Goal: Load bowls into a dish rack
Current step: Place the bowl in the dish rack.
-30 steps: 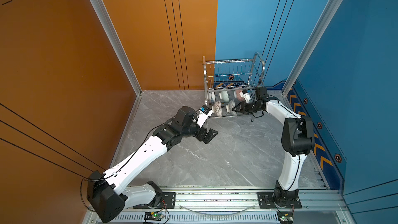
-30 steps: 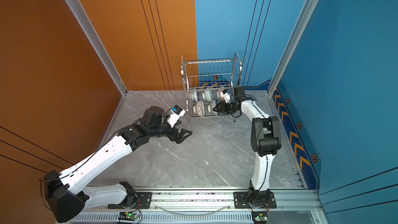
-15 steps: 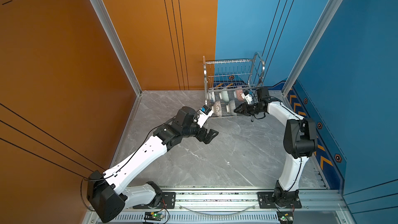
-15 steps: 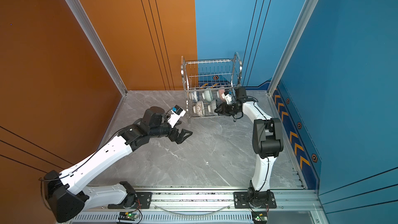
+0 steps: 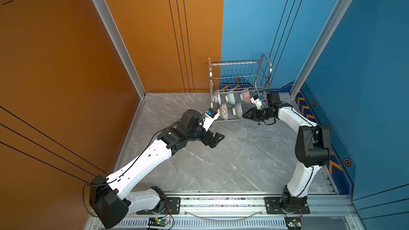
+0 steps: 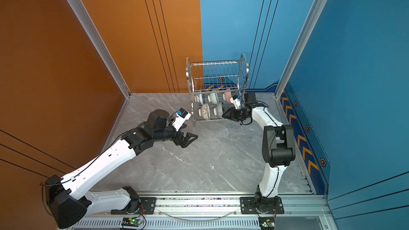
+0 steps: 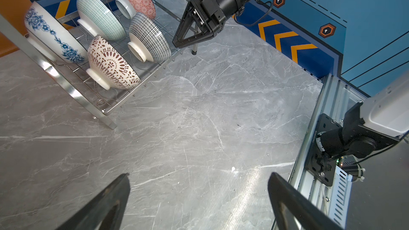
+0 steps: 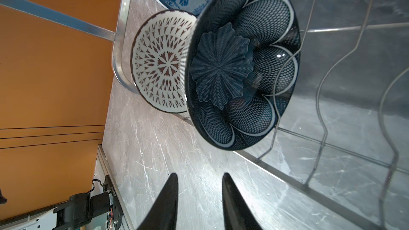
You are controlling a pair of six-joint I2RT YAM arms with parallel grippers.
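Steel wire dish rack [image 5: 234, 63] with five patterned ceramic bowls [image 7: 110, 63] inside. Left tool [image 5: 218, 141] wide apart; right tool [image 5: 244, 114] narrowly apart, empty.

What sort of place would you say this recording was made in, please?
Probably a robot test cell staged as a kitchen worktop, not a real kitchen: robot arms are mounted on an aluminium rail, painted panels wall in a marble-look tabletop, and a dish rack holds bowls.
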